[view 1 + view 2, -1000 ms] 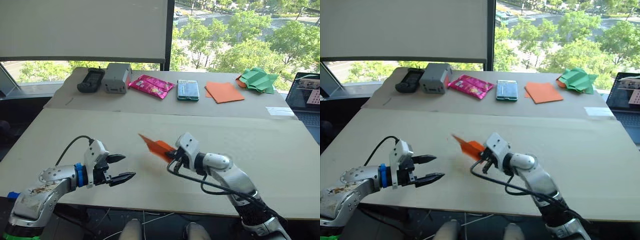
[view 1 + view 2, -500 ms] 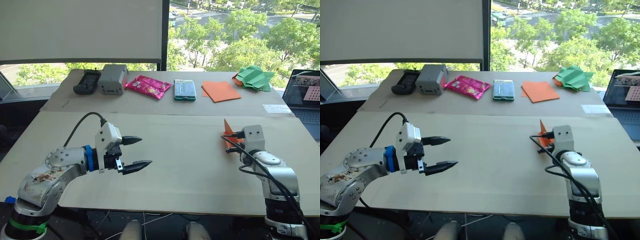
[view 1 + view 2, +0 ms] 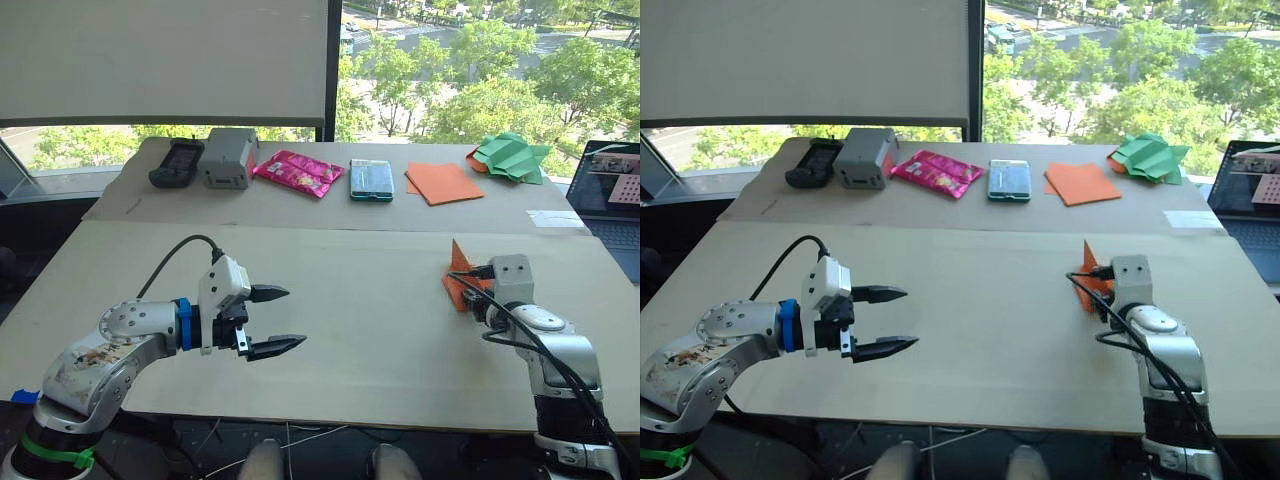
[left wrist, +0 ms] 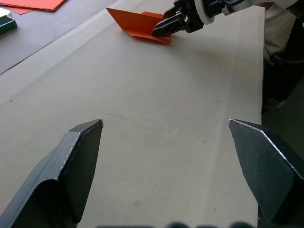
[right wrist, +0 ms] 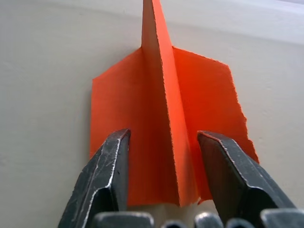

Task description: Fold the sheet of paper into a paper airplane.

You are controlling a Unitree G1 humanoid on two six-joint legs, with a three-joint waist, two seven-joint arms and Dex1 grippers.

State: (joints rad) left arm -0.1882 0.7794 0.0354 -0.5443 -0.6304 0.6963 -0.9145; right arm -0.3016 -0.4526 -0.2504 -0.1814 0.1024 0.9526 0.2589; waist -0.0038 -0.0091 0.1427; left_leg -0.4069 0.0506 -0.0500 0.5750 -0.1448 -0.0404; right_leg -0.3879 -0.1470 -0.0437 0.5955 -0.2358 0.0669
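The sheet of paper stands folded as a small orange paper airplane [image 3: 459, 279] on the tan table [image 3: 380, 330] at the right, flaps flat and pointed fin upright. My right gripper [image 5: 164, 134] is open around it, one finger on each side of the fin [image 5: 159, 85] with a gap to either side, the fingers [image 5: 108, 171] lying over the flaps. From the left wrist view the airplane [image 4: 135, 23] lies far off with the right gripper [image 4: 161, 29] at its tail. My left gripper [image 3: 295, 317] hovers open and empty over the table's left part.
Along the back board lie a black device [image 3: 176, 162], a grey box [image 3: 227, 158], a pink packet [image 3: 300, 172], a green case [image 3: 371, 180], smooth orange sheets [image 3: 447, 183] and green crumpled paper [image 3: 513, 157]. A laptop [image 3: 612, 185] sits at the right edge.
My right arm swung from mid-table to the right with the airplane, set it down on the table and opened its fingers. My left gripper moved up and to the right a little and stayed open.
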